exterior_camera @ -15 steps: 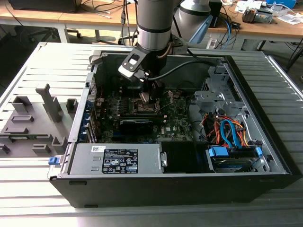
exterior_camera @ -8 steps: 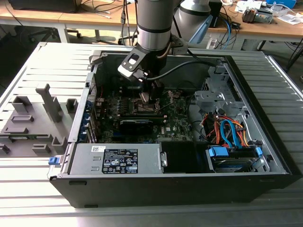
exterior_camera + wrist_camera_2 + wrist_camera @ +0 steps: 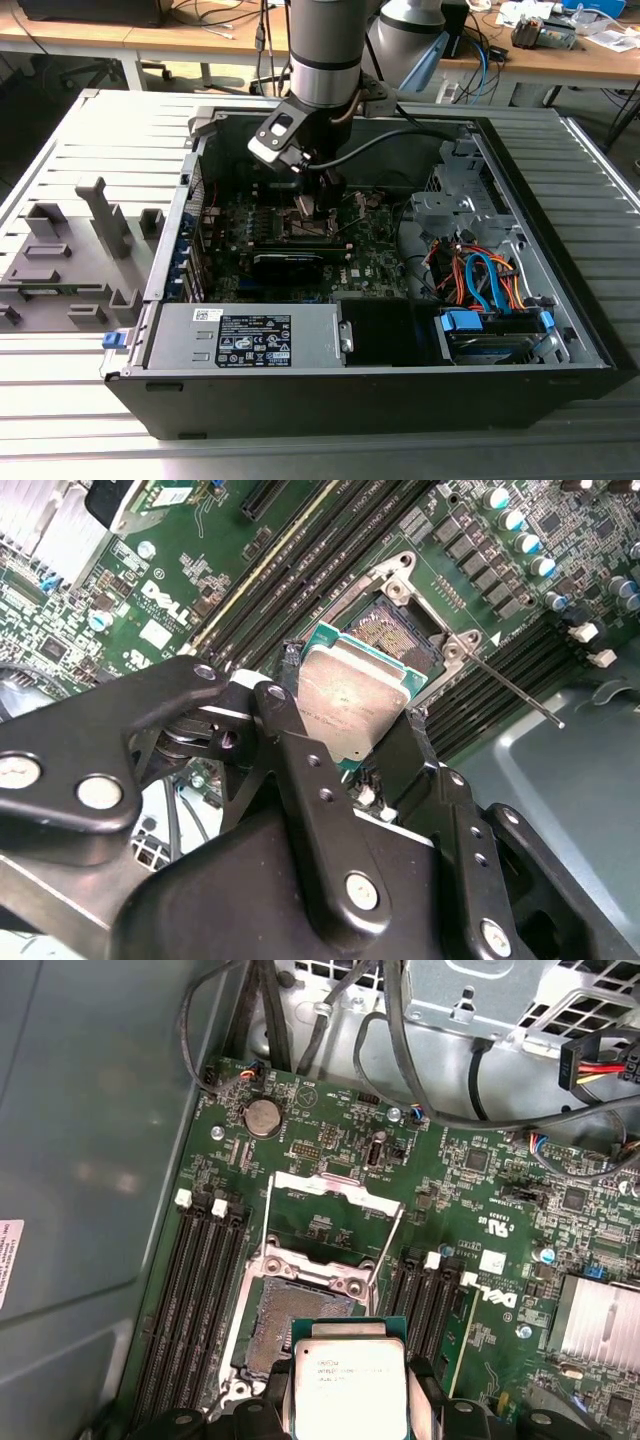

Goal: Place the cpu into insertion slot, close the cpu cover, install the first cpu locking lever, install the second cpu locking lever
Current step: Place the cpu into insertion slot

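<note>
An open computer case (image 3: 380,400) lies on its side on a slatted metal table (image 3: 60,400). Its near edge faces the viewer, and grey fixture blocks (image 3: 70,250) stand on the table at the exterior view's left.

Inside, past the power supply (image 3: 245,335) along the case's near wall, the green motherboard (image 3: 480,1190) lies flat. An arm (image 3: 325,40) reaches down over the board's middle.

Its black fingers (image 3: 290,730) pinch the cpu (image 3: 350,705) by two opposite edges. The cpu is a small square chip with a dull silver top, faint print and a thin green border.

It hangs just over the near edge of the slot (image 3: 285,1325), and most of the dark recess is uncovered. I cannot tell whether any corner touches the slot. In the second wrist view the chip looks tilted against the recess.

Beyond the slot, the cover (image 3: 325,1185), a thin silvery frame, stands swung open. A wire lever (image 3: 385,1250) is raised beside it.

The step in hand looks like the first: placing the chip. Seating it would, I judge, call for the chip level and square with the silvery rim, then a gentle release.
</note>
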Action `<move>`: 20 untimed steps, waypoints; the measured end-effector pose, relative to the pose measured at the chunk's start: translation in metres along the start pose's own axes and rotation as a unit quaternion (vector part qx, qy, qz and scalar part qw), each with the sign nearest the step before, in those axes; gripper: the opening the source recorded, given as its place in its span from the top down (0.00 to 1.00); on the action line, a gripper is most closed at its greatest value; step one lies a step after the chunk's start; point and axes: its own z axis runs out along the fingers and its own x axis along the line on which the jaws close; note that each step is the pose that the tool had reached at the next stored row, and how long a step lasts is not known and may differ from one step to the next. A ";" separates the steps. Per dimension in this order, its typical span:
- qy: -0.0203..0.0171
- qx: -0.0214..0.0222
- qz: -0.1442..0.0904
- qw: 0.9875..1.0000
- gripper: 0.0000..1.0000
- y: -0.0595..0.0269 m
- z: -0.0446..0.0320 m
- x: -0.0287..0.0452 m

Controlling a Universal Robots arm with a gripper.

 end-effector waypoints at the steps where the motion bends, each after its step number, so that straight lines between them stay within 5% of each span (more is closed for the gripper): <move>1: 0.000 0.000 0.002 1.000 0.46 0.0000 0.0001 0.0000; 20: 0.000 0.000 0.029 1.000 0.46 0.0000 0.0007 0.0000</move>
